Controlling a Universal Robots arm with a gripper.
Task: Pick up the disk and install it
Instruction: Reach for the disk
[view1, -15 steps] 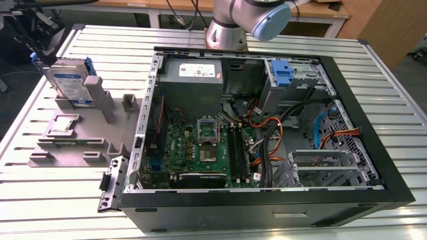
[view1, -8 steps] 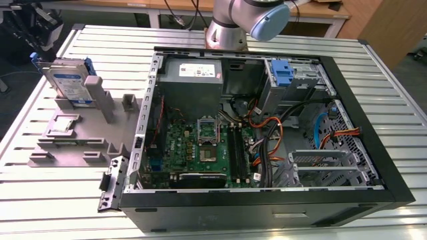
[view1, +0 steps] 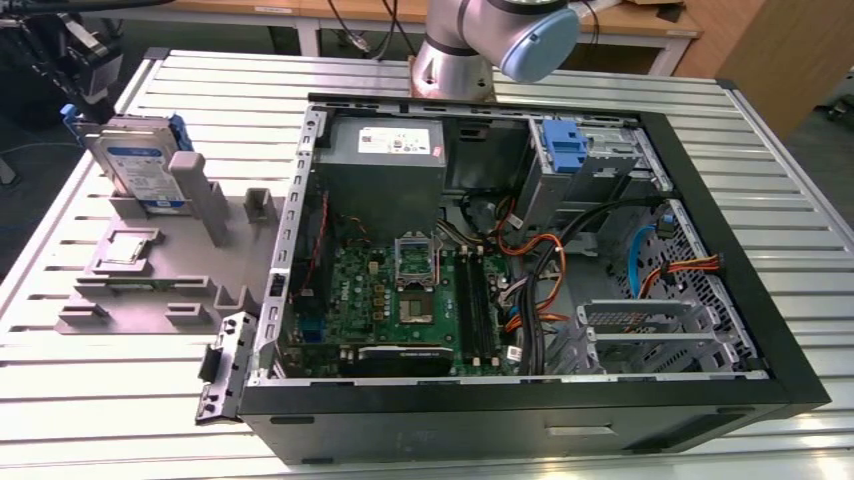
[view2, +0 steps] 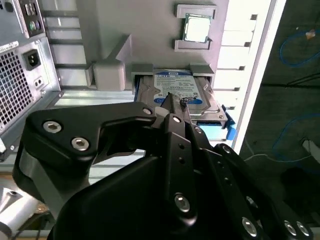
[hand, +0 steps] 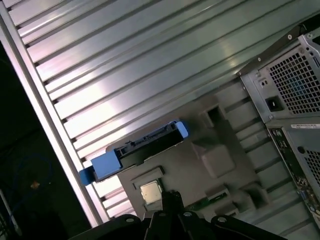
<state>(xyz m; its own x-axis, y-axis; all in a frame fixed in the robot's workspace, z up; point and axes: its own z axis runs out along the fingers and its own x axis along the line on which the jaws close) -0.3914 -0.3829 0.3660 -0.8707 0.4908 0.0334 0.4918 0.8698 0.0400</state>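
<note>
Silver ribbed table (view1: 120, 420) holds everything. On the exterior view's left, the disk (view1: 140, 165) stands up in a grey holder (view1: 160, 290). The gripper (view2: 172, 100) hangs near it, pinched together, holding nothing. I think it should open wide and come straight down. A post (view1: 214, 200) and the open computer (view1: 534, 420), further right, crowd it.

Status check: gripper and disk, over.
Gripper shut, empty, close over the disk. Disk upright in grey holder, not yet lifted. Nothing between them.
</note>
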